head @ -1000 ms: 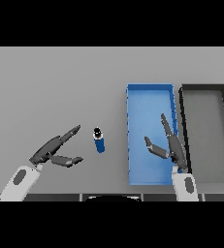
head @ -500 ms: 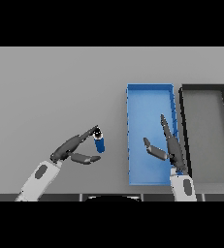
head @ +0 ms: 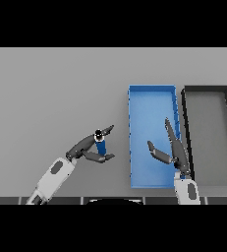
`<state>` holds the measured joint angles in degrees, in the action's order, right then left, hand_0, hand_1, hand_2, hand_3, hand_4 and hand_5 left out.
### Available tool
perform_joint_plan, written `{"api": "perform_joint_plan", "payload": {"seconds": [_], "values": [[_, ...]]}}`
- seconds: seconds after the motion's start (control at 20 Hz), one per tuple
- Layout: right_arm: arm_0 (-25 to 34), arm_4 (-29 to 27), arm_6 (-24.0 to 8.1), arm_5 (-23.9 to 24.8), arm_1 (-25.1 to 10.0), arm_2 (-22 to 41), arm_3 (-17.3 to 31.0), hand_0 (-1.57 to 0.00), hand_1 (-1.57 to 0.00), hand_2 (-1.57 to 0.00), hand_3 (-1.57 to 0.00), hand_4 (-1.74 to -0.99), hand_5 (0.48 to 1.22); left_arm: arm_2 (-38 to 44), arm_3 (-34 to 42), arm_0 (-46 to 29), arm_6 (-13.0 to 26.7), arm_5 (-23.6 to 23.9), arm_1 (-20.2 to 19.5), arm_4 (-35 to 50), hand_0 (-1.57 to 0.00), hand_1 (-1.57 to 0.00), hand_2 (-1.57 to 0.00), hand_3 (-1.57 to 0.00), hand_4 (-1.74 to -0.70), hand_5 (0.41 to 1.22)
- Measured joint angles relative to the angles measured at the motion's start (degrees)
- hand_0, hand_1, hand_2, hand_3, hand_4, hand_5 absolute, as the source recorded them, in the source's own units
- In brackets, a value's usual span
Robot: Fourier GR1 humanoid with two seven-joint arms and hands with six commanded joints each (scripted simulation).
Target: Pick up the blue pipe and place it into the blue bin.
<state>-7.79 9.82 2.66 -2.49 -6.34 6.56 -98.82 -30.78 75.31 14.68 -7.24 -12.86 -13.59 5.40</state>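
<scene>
Pipe first: the blue pipe (head: 101, 145) stands upright on the grey desk (head: 46, 98), a short blue cylinder with a dark cap, between the open fingers and thumb of the left robot hand (head: 88, 149). Fingers reach past its top on the far side, and the thumb curls in just below it on the near side, with the hand still open around the pipe. The pipe's foot has not left the desk.

Off to that hand's right, near but apart, lies the blue bin (head: 152, 106), long and shallow. The right robot hand (head: 171, 150) hangs over the bin's near end, fingers straight and spread, holding nothing. Beyond it sits a dark bin (head: 206, 91), touching or almost touching the blue one.

Trouble, as I judge it, sits in two places. Too light a pinch on a smooth round pipe could let it tip or roll out on the lift. And the open right hand stands in the drop zone; a carry straight across could knock into it.
</scene>
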Motion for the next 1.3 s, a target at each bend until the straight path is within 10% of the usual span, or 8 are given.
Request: {"api": "perform_joint_plan", "payload": {"seconds": [0.15,0.3,0.5,1.0,1.3], "values": [[0.3,0.6,0.4,0.0,0.3,0.8,-0.6,0.00,0.00,0.00,0.00,-1.198,0.605,0.3,-0.2,-0.4,-0.3,1.1,1.8,0.7,-0.10,-0.26,-0.36,-0.22,-1.32,0.651],[1.2,-0.8,-1.0,-0.2,-0.5,-0.7,-0.1,0.00,0.00,0.00,0.00,-1.198,0.604,0.6,-0.2,-1.2,0.8,1.5,3.9,2.5,-0.72,-0.86,-0.90,-0.88,-1.48,0.929],[1.1,-1.0,-0.2,-0.5,-0.3,-0.5,-0.1,0.00,0.00,0.00,0.00,-1.195,0.603,-1.1,-0.5,-0.4,-0.5,0.9,4.0,0.8,-1.22,-1.28,-1.30,-1.22,-1.63,1.101],[0.5,0.1,0.2,-0.3,-0.6,-0.3,0.3,0.00,0.00,0.00,0.00,-1.172,0.603,-1.7,8.1,-0.6,-3.7,5.0,5.6,1.4,-1.53,-1.54,-1.54,-1.46,-1.73,1.208],[0.9,0.2,1.4,-0.3,-1.2,-0.6,-0.1,0.00,0.00,0.00,0.00,-1.136,0.604,-2.6,13.0,1.3,3.1,4.9,5.7,2.0,-1.56,-1.56,-1.56,-1.49,-1.74,1.218]]}}
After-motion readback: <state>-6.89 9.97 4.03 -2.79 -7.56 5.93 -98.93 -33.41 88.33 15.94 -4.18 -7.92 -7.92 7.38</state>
